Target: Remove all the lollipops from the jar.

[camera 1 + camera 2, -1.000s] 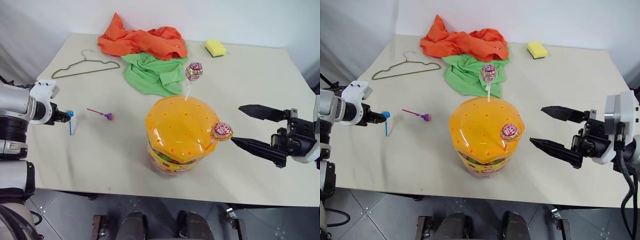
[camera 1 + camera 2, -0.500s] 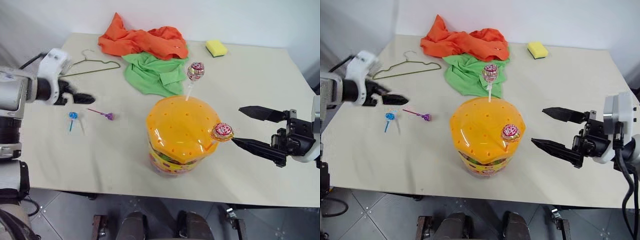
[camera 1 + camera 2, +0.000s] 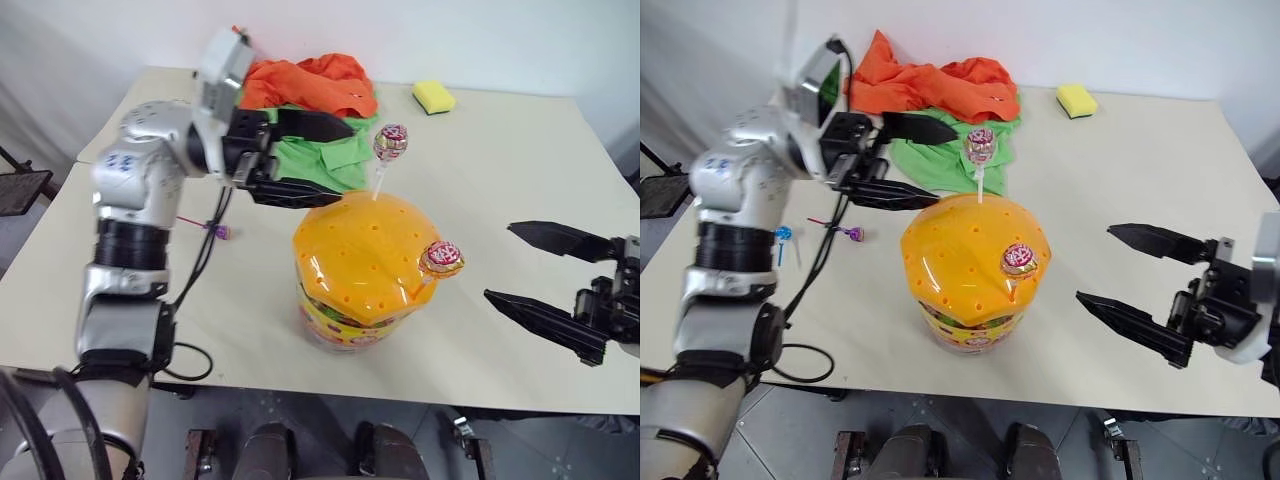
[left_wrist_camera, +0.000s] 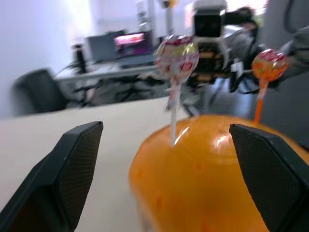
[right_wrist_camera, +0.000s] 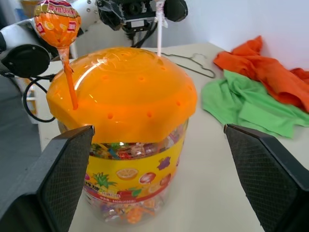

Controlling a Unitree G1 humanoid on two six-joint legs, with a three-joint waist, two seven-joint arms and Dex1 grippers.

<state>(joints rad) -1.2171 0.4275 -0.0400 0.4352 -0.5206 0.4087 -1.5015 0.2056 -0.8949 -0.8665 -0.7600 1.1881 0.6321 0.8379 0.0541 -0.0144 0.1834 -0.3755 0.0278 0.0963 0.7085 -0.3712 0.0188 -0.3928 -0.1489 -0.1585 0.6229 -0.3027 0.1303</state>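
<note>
My left gripper (image 3: 335,160), jaws wide, faces the white-stick lollipop (image 3: 389,141); it's light, so I'd pinch the thin stick.

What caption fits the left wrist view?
Open left gripper lined up on the white-stick lollipop standing in the jar lid.

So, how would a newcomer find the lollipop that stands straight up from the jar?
Find the jar's orange lid mid-table. The upright lollipop rises on a white stick from its far side, near the green cloth; the other lollipop has an orange stick and leans sideways.
</note>
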